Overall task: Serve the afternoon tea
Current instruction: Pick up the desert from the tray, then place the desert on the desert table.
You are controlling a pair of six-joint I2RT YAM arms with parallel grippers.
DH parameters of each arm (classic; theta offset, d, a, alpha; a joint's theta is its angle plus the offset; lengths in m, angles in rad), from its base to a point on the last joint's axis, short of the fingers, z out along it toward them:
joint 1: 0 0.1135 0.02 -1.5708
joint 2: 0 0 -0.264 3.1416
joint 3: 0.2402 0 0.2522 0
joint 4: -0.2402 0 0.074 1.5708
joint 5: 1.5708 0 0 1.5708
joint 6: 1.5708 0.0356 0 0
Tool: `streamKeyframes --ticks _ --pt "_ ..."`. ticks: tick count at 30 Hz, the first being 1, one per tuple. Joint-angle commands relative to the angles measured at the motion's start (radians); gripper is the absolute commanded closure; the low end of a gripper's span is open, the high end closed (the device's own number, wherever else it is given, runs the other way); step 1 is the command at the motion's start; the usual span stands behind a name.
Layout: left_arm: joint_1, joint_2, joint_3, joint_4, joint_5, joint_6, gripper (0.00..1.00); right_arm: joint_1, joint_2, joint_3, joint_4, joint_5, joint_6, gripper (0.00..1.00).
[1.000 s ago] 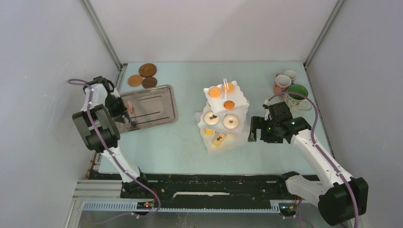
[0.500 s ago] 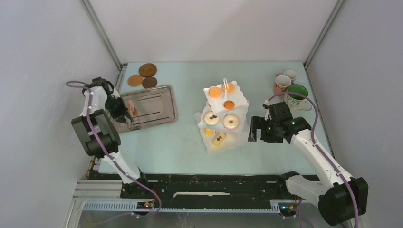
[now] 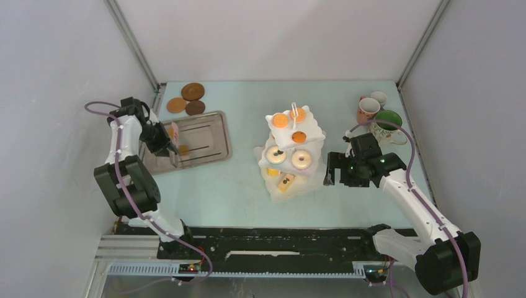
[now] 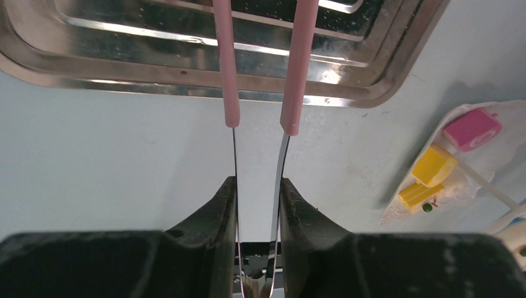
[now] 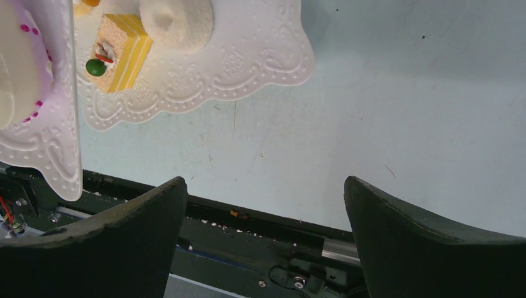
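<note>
The white three-tier stand [image 3: 310,131] stands mid-table, with orange biscuits [image 3: 280,120] on top, donuts [image 3: 302,159] on the middle tier and yellow cakes [image 3: 286,182] at the bottom. Three mugs stand at the far right: pink [image 3: 367,110], small pale [image 3: 379,98] and green-inside [image 3: 388,124]. Brown coasters [image 3: 193,91] lie at the far left. My left gripper [image 3: 162,139] [image 4: 257,180] is shut on the pink tongs [image 3: 175,131] [image 4: 289,93], whose tips reach over the tray. My right gripper [image 3: 329,172] [image 5: 263,183] is open and empty, just right of the stand's bottom tier [image 5: 248,56].
The grey metal tray [image 3: 211,127] [image 4: 124,68] lies left of the stand, with a small orange round piece [image 3: 183,149] on it near the tongs. In the left wrist view the stand's bottom tier [image 4: 515,133] shows yellow and pink cakes. A black rail runs along the near table edge.
My left arm has risen and shifted slightly right over the tray, carrying the tongs with it. The right arm has not moved.
</note>
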Motion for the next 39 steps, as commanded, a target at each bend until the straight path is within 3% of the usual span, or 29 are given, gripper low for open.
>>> streamKeyframes --ticks 1,25,39 --pt "-0.034 -0.088 -0.022 0.023 0.057 -0.035 1.00 0.004 -0.012 0.016 0.009 0.005 -0.001 0.00" --pt "-0.299 -0.435 -0.149 0.080 0.078 -0.237 1.00 0.005 -0.024 0.016 0.013 0.002 0.000 0.00" --pt "-0.672 -0.657 -0.090 0.126 0.070 -0.404 1.00 0.005 -0.030 0.015 0.014 0.005 0.000 0.00"
